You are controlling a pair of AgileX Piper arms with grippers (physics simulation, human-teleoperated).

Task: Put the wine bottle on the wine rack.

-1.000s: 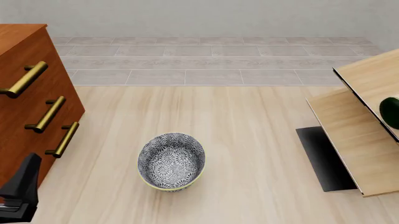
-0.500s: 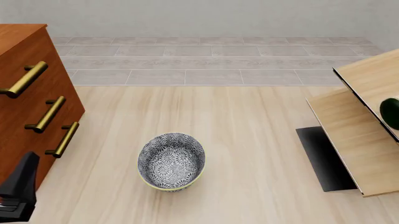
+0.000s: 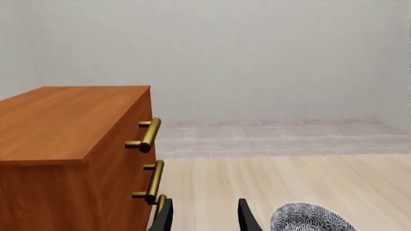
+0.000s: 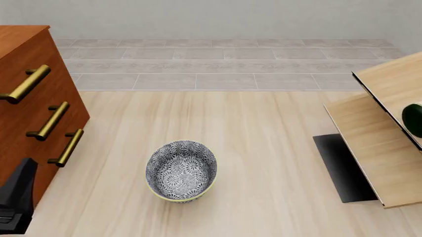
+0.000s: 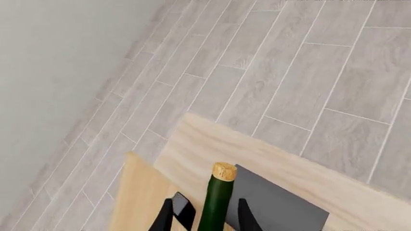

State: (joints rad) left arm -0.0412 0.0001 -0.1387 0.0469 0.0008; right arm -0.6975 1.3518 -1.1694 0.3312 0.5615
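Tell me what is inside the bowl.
In the front view the bowl looks empty: only its patterned inner wall shows. Its near rim hides a small part of the inside.

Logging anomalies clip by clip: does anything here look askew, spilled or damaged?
Nothing stands out. The bowl sits upright and intact on the table, the drawer cabinet is shut, and the wine bottle looks whole with its cork in, between the right tool's fingers.

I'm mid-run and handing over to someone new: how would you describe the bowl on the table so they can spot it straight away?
Start from the reddish-brown drawer cabinet with brass handles at the table's left edge in the front view. Just to its right, standing alone on the light wooden table, is the bowl. It is the only round thing there, covered inside and out in a dense dark-and-white floral pattern, with a pale yellowish band around it.
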